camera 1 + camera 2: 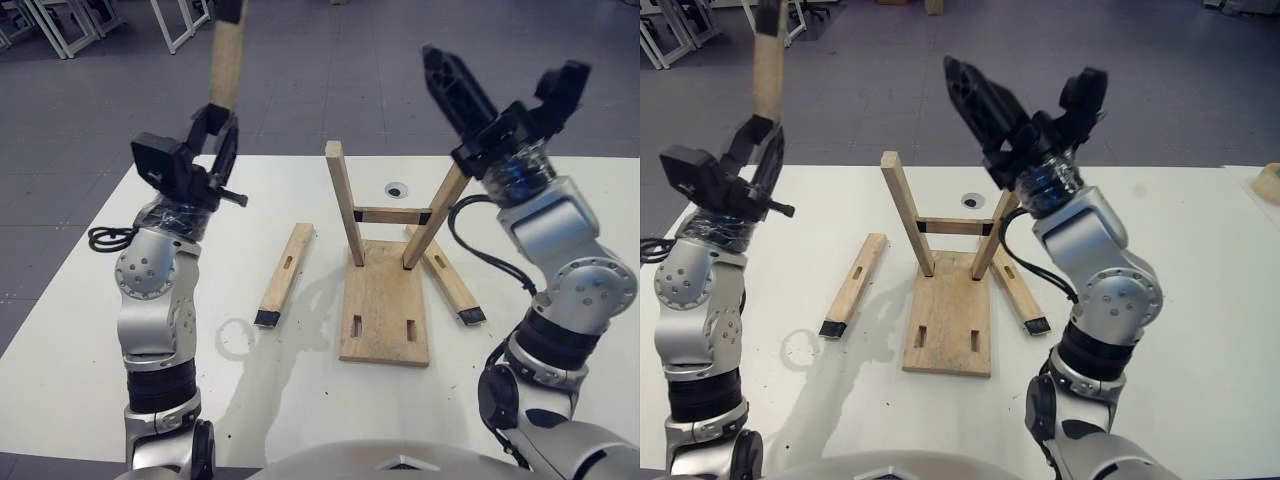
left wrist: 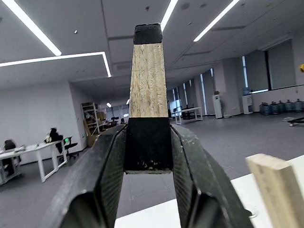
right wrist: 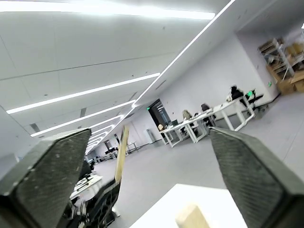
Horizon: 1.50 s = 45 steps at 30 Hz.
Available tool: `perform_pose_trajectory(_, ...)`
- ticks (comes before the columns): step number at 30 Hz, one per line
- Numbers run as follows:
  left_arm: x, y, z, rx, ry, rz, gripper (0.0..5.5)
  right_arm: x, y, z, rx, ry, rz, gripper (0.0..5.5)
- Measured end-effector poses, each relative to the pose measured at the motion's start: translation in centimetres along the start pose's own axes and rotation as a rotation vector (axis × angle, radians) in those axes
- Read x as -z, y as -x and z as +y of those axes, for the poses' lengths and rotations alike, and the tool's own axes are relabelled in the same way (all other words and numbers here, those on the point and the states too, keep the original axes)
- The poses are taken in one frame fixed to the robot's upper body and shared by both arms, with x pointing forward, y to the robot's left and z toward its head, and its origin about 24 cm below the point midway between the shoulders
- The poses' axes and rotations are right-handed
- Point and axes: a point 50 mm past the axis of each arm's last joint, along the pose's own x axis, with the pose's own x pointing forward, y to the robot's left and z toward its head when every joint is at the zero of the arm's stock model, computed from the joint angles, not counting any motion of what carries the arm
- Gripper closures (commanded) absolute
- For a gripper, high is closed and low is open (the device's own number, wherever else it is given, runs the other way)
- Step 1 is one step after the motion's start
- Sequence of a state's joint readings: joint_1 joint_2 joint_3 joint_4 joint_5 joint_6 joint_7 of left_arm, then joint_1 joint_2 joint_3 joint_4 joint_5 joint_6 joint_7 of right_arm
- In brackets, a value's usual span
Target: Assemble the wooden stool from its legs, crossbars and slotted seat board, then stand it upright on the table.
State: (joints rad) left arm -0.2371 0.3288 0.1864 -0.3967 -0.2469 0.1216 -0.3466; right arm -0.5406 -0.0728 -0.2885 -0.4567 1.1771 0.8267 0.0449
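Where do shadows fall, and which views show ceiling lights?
Left eye view: the robot's left arm casts a soft shadow on the table, left of the seat board. Left and right wrist views: bright ceiling light strips.

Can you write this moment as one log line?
left hand: shut on crossbar | right hand: open | seat board: two legs, crossbar fitted | table: two loose legs

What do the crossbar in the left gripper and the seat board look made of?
Held crossbar: pale bare-looking wood, grain visible; black ends, possibly rubber or paint. Seat board: similar light matte wood, grain streaks, slots cut in it.
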Motion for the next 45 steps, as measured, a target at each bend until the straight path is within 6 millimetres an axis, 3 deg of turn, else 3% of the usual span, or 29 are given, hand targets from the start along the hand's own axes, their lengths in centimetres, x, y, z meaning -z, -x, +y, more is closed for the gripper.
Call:
perform_pose_trajectory(6, -1.5, -0.5, -3.1, 0.212, -0.052, -0.091, 4.19, 3.4, -0.6, 1.5, -0.029, -0.211, 0.064, 0.7)
perform_pose_trajectory(11, -2.0, -0.6, -5.0, 0.366, -0.055, -0.112, 4.19, 3.8, -1.0, 2.8, -0.101, -0.274, 0.079, 0.7)
perform_pose_trajectory(15, -2.2, -0.4, -6.0, 0.464, -0.083, -0.128, 4.19, 3.0, -1.8, 3.7, -0.151, -0.276, 0.051, 0.7)
perform_pose_trajectory(18, -2.2, -0.3, -6.1, 0.476, -0.086, -0.126, 4.19, 2.1, -2.3, 4.4, -0.198, -0.268, 0.03, 1.35)
perform_pose_trajectory(26, -1.8, -0.2, -5.8, 0.468, -0.116, -0.12, 4.19, 1.4, -2.0, 3.5, -0.155, -0.212, 0.033, 3.1)
perform_pose_trajectory(35, -1.7, -0.1, -5.4, 0.473, -0.143, -0.087, 4.19, 1.8, -1.7, 1.8, -0.049, -0.002, 0.07, 4.83)
perform_pose_trajectory(42, -1.7, -0.2, -5.3, 0.474, -0.149, -0.083, 4.19, 1.7, -1.7, 2.1, -0.101, -0.032, 0.07, 5.06)
perform_pose_trajectory(45, -2.0, -0.2, -4.9, 0.473, -0.179, -0.104, 3.49, 1.4, -1.6, 1.9, -0.082, -0.064, 0.061, 5.1)
